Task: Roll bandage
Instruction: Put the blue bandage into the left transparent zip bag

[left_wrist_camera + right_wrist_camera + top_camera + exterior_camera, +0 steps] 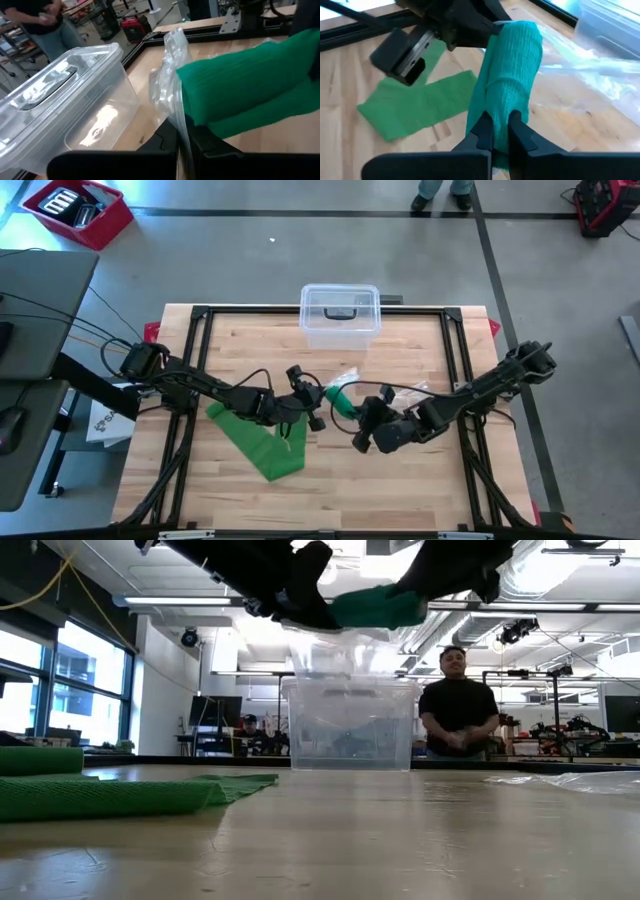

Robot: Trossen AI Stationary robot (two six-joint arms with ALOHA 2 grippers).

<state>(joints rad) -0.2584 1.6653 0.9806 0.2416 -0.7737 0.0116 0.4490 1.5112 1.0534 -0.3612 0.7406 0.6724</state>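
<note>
Both pincers clamped mid-table, rolled bandage held aloft.

Right gripper (500, 131) clamped on the teal-green rolled fabric bandage (510, 75), whose lower end is hidden behind the fingers. Left gripper (182, 135) closed on the crinkled clear plastic bag (167, 75) just beside that roll. Below them lies the flat bright-green fabric strip (258, 440). Beyond stands the lidded clear plastic box (340, 314). Farther off is a person in dark shirt (458, 705), legs cut off by the table.

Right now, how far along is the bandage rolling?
Done: one green bandage looks rolled. In hand: the right pincer is shut on it in the air, and the left pincer pinches a clear plastic bag beside it. Left: a second green bandage lies flat, unrolled.
</note>
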